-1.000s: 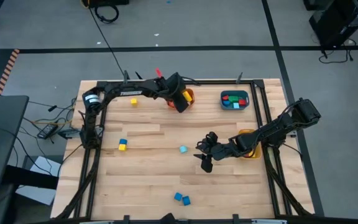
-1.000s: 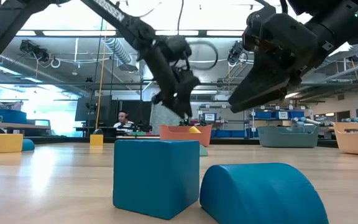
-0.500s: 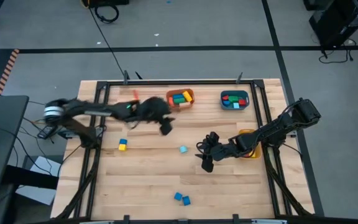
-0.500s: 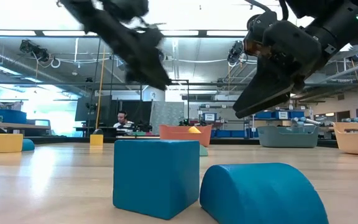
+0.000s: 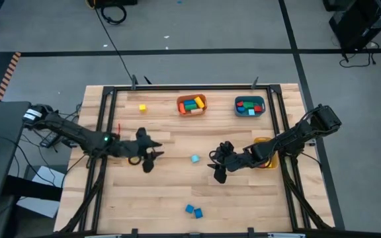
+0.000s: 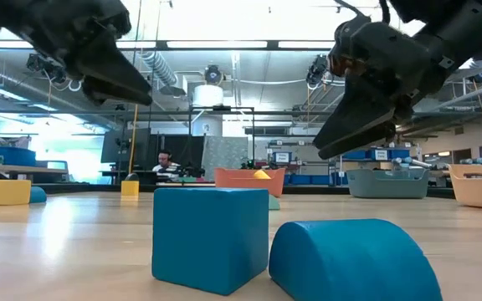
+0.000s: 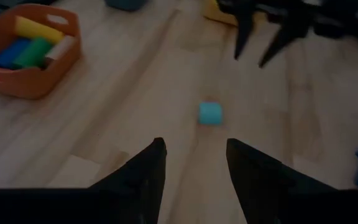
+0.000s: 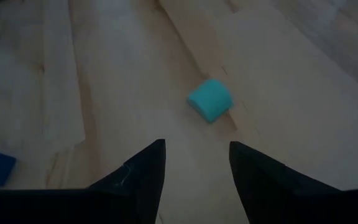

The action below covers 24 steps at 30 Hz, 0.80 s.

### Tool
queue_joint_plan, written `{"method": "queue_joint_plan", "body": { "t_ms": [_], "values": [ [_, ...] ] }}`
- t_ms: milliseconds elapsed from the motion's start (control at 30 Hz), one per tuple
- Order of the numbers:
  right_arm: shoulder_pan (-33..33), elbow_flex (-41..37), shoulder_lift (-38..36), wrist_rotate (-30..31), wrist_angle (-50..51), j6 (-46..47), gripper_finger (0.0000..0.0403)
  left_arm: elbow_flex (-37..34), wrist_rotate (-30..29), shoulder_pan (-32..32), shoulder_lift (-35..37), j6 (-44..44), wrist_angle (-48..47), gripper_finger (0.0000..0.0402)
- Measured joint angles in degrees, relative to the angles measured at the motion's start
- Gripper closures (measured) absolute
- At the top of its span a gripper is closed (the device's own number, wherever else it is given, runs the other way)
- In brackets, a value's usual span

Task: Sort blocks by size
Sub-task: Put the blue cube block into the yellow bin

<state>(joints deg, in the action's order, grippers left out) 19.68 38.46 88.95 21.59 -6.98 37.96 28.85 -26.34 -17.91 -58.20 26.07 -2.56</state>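
A light blue block [image 5: 194,158] lies on the table between my two grippers; it also shows in the left wrist view [image 7: 210,114] and the right wrist view [image 8: 210,99]. My left gripper [image 5: 149,158] is open and empty to its left, fingers [image 7: 194,146] pointing at it. My right gripper [image 5: 218,168] is open and empty to its right, a little above the table [image 8: 196,146]. Two blue blocks [image 5: 193,211] lie near the front edge; in the low view they are a cube [image 6: 210,237] and a rounded piece [image 6: 354,259]. A small yellow block [image 5: 142,107] lies at the far left.
An orange bin [image 5: 192,104] and a teal bin [image 5: 249,106], both holding blocks, stand at the far edge. A yellow bin [image 5: 264,153] sits partly under my right arm. A yellow block [image 6: 7,191] shows at the low view's left. A person sits in the room behind.
My left gripper has swung away from the orange bin at the far edge, toward the table's left and near side, and risen a little, to the left of the light blue block. My right arm has kept still. No block has moved.
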Motion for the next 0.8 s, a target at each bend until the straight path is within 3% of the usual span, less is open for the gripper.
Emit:
{"method": "queue_joint_plan", "body": {
  "t_ms": [300, 533, 800],
  "values": [
    [5.2, 0.0, 0.0, 2.9, -7.1, -3.4, 0.0235, 0.0, -9.8, -5.3, -5.2, 1.2, 4.6, 0.0225],
    [5.0, 0.0, 0.0, 2.8, -10.8, -7.5, 0.0233, 0.0, -10.3, -5.4, -10.6, -0.2, 12.6, 0.0225],
    [4.7, 2.2, 0.1, 1.2, -15.6, -23.5, 0.0222, 0.0, -10.3, -5.4, -13.5, -0.2, 14.2, 0.0225]
  ]
}}
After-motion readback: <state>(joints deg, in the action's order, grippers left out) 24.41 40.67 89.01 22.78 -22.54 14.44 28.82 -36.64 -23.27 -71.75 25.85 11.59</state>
